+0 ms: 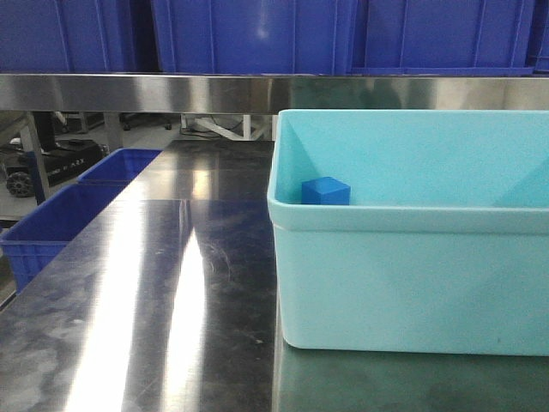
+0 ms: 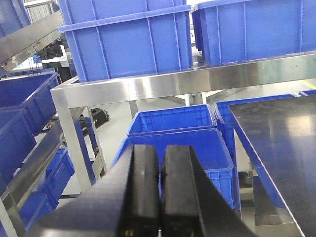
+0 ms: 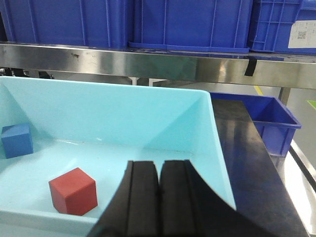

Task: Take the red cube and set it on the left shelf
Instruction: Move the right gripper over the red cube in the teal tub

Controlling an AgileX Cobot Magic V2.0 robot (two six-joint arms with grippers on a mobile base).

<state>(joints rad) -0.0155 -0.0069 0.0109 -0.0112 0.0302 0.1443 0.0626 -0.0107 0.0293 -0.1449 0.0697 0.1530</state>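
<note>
Red cube (image 3: 73, 191): small, matte, sharp edges, sits flat on the floor of the teal bin (image 3: 148, 118), just left of the right gripper (image 3: 159, 165), turned slightly. Probably light, rigid, faces maybe slick; pinch two opposite sides from above. Blue cube (image 3: 17, 140) further left, well apart. Right gripper closed tight, empty. Left gripper (image 2: 160, 148) closed too, empty, left shelf (image 2: 173, 84) ahead and above it.

A shiny steel tabletop (image 1: 154, 292) reflects bright light, with blue crates (image 1: 51, 225) just beside it.
</note>
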